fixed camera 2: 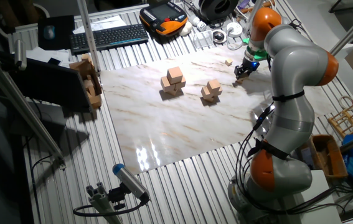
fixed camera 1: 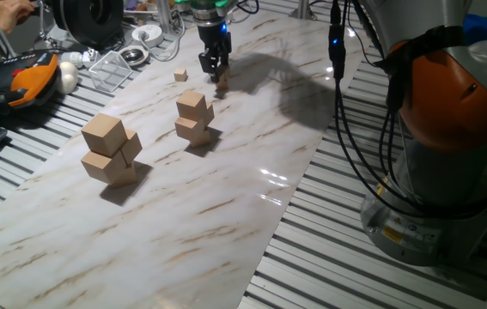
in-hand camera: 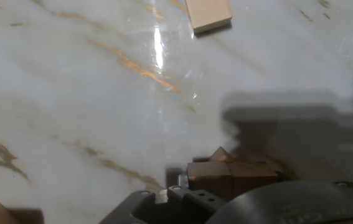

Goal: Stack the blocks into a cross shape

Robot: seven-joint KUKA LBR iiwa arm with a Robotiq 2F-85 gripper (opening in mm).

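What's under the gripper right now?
Under the gripper, a cluster of tiny wooden blocks sits on the marble board. The fingers hide how many and how they're stacked.

Worktop (fixed camera 1: 226,215): white marble-patterned slab. One tiny block (fixed camera 1: 180,75) lies just beside the gripper (fixed camera 1: 215,70). Medium-cube stack (fixed camera 1: 194,118) near; large-cube stack (fixed camera 1: 111,149) farther off.

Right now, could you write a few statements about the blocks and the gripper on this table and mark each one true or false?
1. The gripper is down at the tiny blocks. True.
2. One tiny block lies alone on the marble. True.
3. The large cubes lie scattered singly. False: they are stacked together.
4. The medium cubes sit on the keyboard. False: they stand stacked on the marble board.
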